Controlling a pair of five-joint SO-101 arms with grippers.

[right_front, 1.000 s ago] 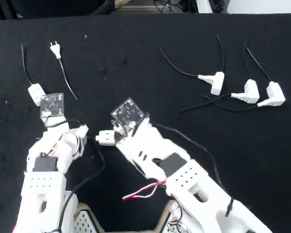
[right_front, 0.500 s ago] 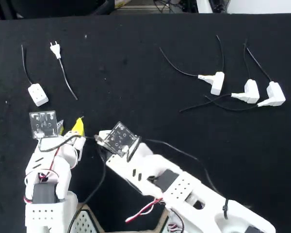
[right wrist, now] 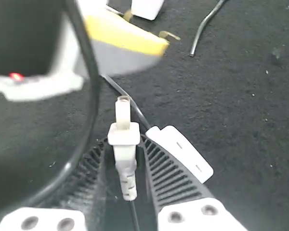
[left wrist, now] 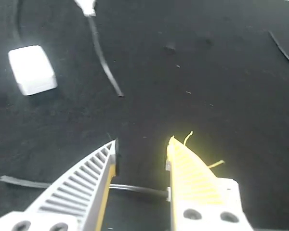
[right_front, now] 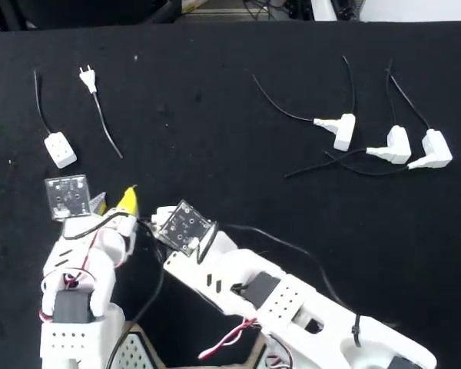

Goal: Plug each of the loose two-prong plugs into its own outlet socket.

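Black table (right_front: 215,92), right claw (right wrist: 126,144) pinching white plug (right wrist: 123,137), left claw (left wrist: 142,142) spread, seemingly straddling cable (left wrist: 135,190).

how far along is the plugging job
Done: nothing clearly; the three white angled pieces far right are too small to judge. In hand: the right gripper clamps a white two-prong plug. To do: that plug, plus the small white plug lying loose by the empty white square socket.

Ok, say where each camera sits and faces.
High view: fixed above the table, looking down; both arms show.
Left wrist view: on that wrist, looking past the left gripper to the socket.
Right wrist view: on that wrist, looking at the right gripper holding a plug.
Shared: high and left wrist views show the socket.
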